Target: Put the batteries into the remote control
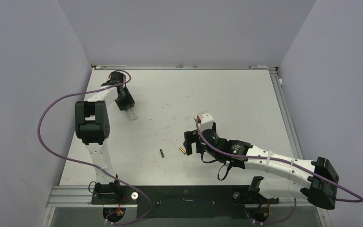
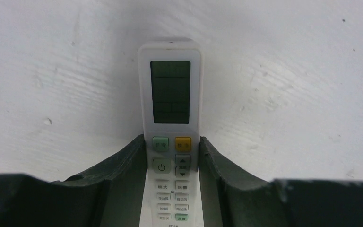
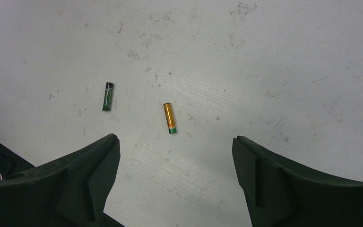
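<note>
A white, scuffed counter (image 1: 194,94) is enclosed on three sides by plain pale walls (image 1: 28,47). At its far left the remote control (image 2: 171,90) is held by the left gripper (image 2: 172,142), whose dark fingers (image 2: 127,161) are closed narrowly against the two long edges at the button section. The screen end projects forward over the counter. Whether the remote rests on the surface or is lifted just clear of it cannot be told. The button face is turned toward the wrist camera, so the battery compartment is not seen, and whether its cover is on or off cannot be told.

Nearer the middle of the counter the blackish battery (image 3: 107,96) is lying flat. The copper-gold battery (image 3: 169,118) lies just to its right, and the two are near each other but apart. Over them the right gripper (image 3: 175,138) is spread wide and nothing is held in it. The gold cell sits roughly on the line between its fingers.

The step in hand is judged to be the pick-up of the remote, to bring it to the right gripper, with neither cell loaded yet. For the next move the left gripper would need to bring the remote over and the right gripper to close on it. The remote would probably need to be turned over so that the compartment is presented
</note>
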